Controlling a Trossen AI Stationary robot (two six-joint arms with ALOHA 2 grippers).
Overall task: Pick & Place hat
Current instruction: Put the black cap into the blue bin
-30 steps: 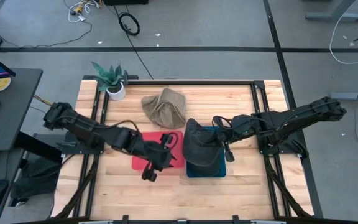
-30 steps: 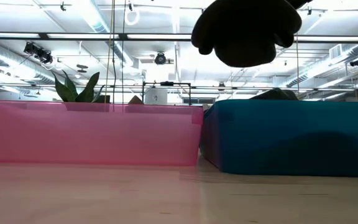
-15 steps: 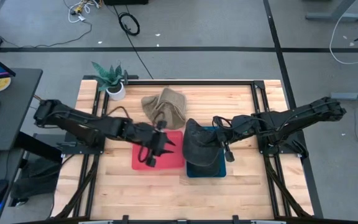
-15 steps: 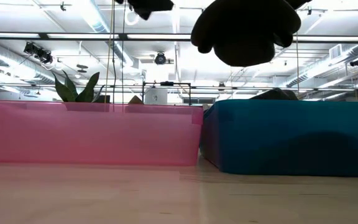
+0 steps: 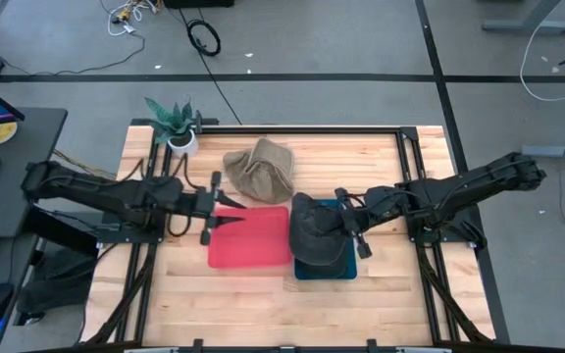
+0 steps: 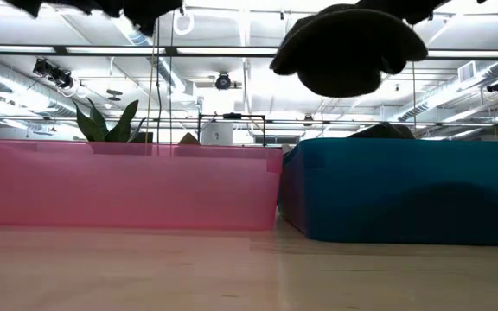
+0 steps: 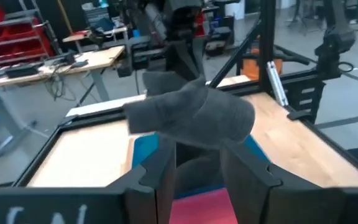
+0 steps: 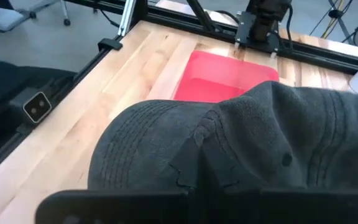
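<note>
The hat (image 5: 314, 233) over the teal-blue bin (image 5: 346, 267) is dark charcoal grey, with rows of ribbed stitching across its cloth in the right wrist view, while the second hat (image 5: 259, 171) lying on the table (image 5: 381, 294) is a plain khaki tan. The other bin (image 5: 250, 237) is red from above and a see-through pink from table height; the table is pale, light-brown wood with plank lines, edged by black rails. Both arms and their grippers are black, and the plant (image 5: 172, 120) has green leaves streaked lighter, standing in a white pot (image 5: 182, 145).
</note>
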